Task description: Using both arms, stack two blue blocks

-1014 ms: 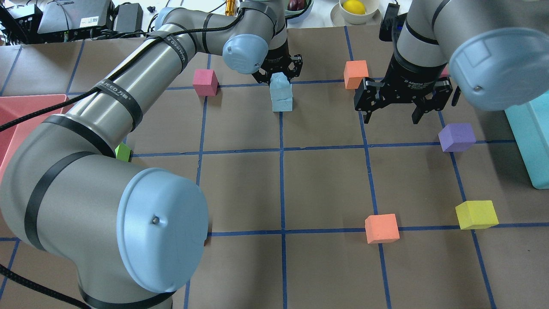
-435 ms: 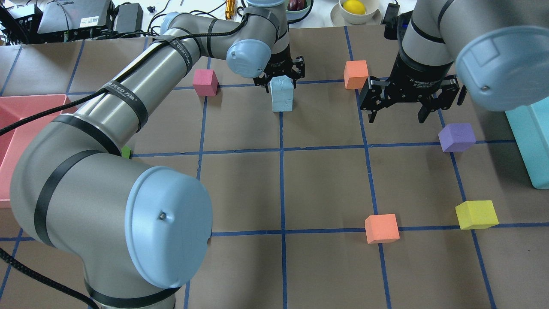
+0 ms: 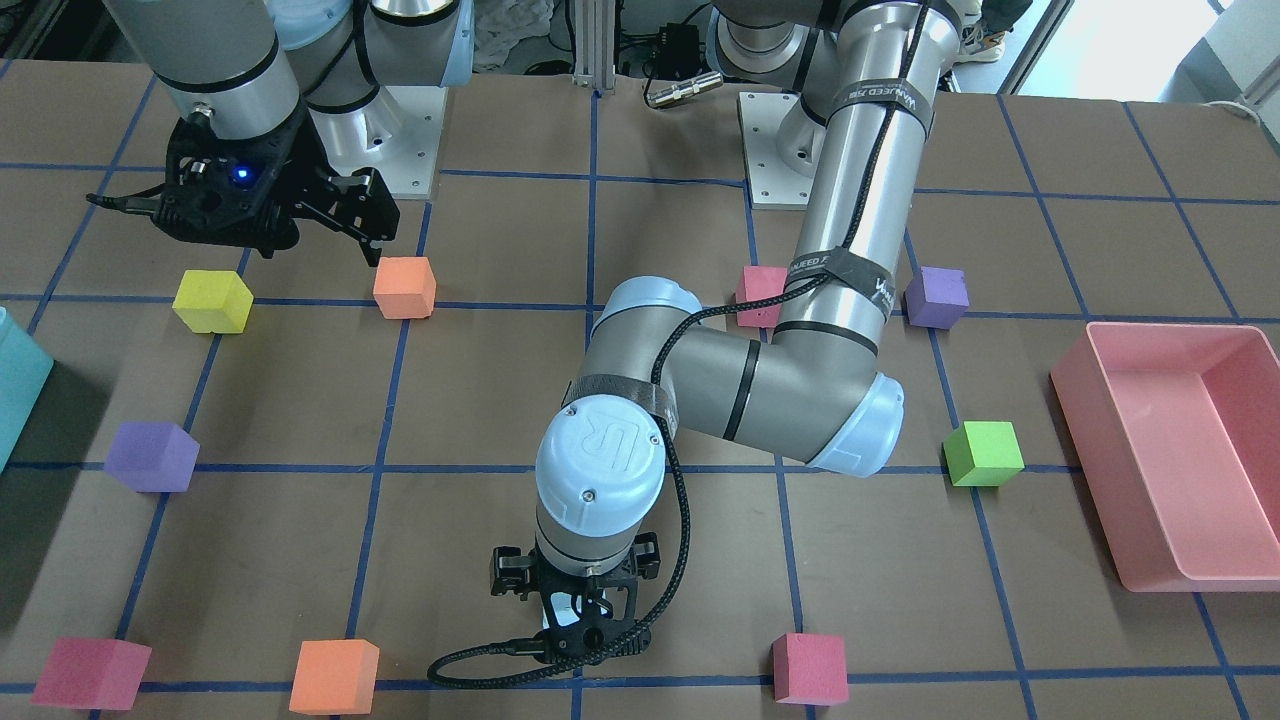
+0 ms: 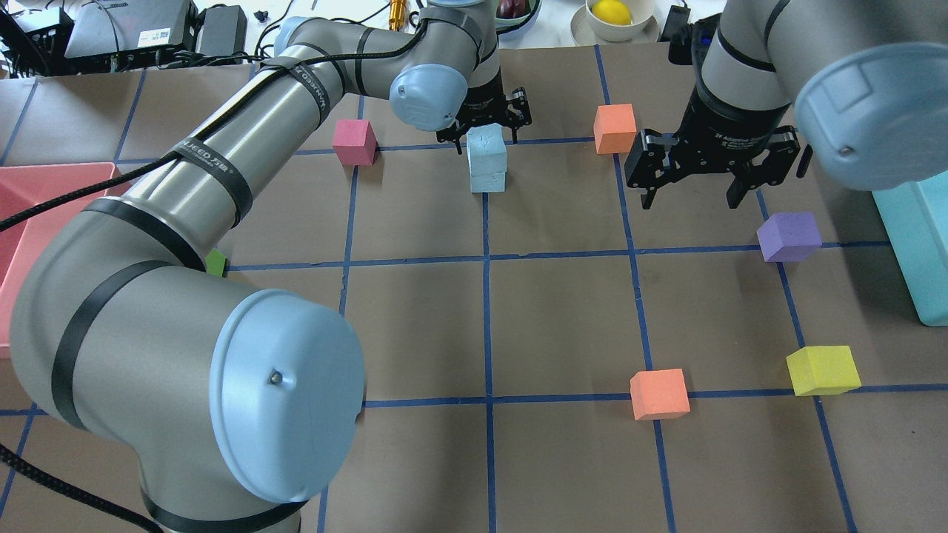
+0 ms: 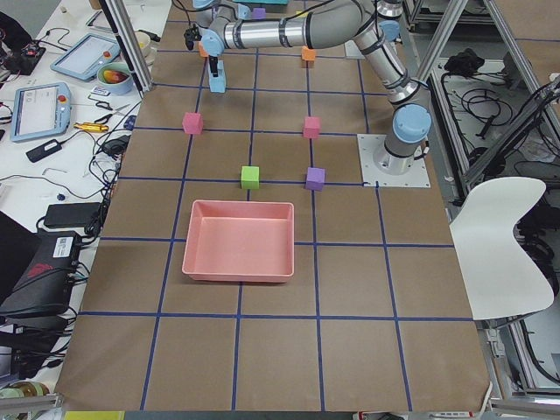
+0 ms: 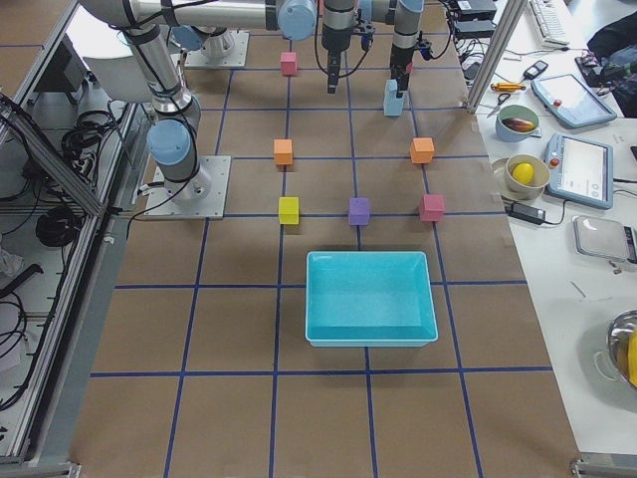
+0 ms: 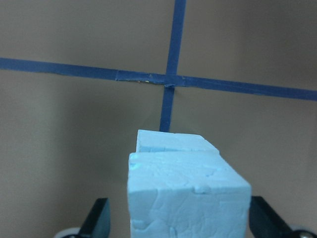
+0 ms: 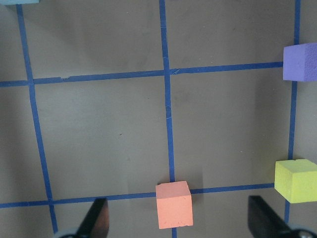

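Observation:
Two pale blue blocks stand stacked at the table's far middle: the upper blue block [image 4: 486, 142] rests on the lower blue block [image 4: 488, 180]. My left gripper [image 4: 483, 133] is open and straddles the upper block. In the left wrist view the upper block [image 7: 188, 198] sits between the fingers [image 7: 98, 218] with a gap on each side, and the lower block's edge [image 7: 171, 141] shows beyond it. My right gripper [image 4: 690, 201] is open and empty, above the table right of the stack. In the front-facing view the left gripper [image 3: 585, 615] hides the stack.
Orange cubes [image 4: 615, 127] [image 4: 659, 394], purple cubes [image 4: 789, 235], a yellow cube [image 4: 822, 369], pink cubes [image 4: 354, 141] and a green cube [image 4: 215, 263] lie on the table. A pink tray [image 4: 29, 200] is at the left edge, a teal bin [image 4: 915, 237] at the right.
The upper blue block was tilted in my left gripper; it now sits square on the lower one and the left fingers have spread. My right gripper shifted slightly right.

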Robot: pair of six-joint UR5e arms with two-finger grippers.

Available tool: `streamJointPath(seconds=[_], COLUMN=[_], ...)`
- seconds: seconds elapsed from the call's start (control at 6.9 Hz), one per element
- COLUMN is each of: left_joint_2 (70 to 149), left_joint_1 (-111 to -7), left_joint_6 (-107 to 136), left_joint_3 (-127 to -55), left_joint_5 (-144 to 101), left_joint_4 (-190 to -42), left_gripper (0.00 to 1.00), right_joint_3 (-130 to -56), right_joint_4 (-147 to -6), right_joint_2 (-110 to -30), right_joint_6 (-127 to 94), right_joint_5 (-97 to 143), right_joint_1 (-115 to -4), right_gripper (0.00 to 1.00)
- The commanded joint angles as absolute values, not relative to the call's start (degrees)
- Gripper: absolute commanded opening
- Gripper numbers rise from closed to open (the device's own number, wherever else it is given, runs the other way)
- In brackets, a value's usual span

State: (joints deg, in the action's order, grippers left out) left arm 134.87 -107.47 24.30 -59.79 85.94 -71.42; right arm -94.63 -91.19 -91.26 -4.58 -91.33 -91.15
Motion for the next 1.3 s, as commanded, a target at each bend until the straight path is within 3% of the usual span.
streamJointPath(seconds=[0.0, 0.43, 0.72, 1.01, 1.16], left_joint_2=[130.7, 118.3, 106.1, 96.1, 93.6], left_joint_1=[-105.7, -99.1, -96.1, -94.9, -93.1], left_joint_6=[22.7, 1.0, -3.1, -5.0, -7.8], left_joint_3=[-57.4, -59.9, -71.8, -87.0, -90.1], left_joint_5=[86.0, 92.2, 91.8, 92.2, 92.4], left_joint_4=[-79.2, -97.1, -97.5, -88.6, -85.5], left_gripper=[1.0, 1.0, 1.0, 1.0, 1.0], right_joint_3=[-94.7, -94.7, -94.7, -94.7, -94.7], right_joint_4=[-90.9, -87.5, -87.0, -87.0, -87.0], right_joint_2=[-92.0, -94.0, -94.1, -94.0, -94.0], right_joint_6=[-3.2, -3.3, -3.3, -3.3, -3.2], right_joint_5=[-91.2, -90.3, -90.2, -90.2, -90.3], right_joint_1=[-88.6, -89.2, -89.2, -89.1, -89.1], right_gripper=[1.0, 1.0, 1.0, 1.0, 1.0])
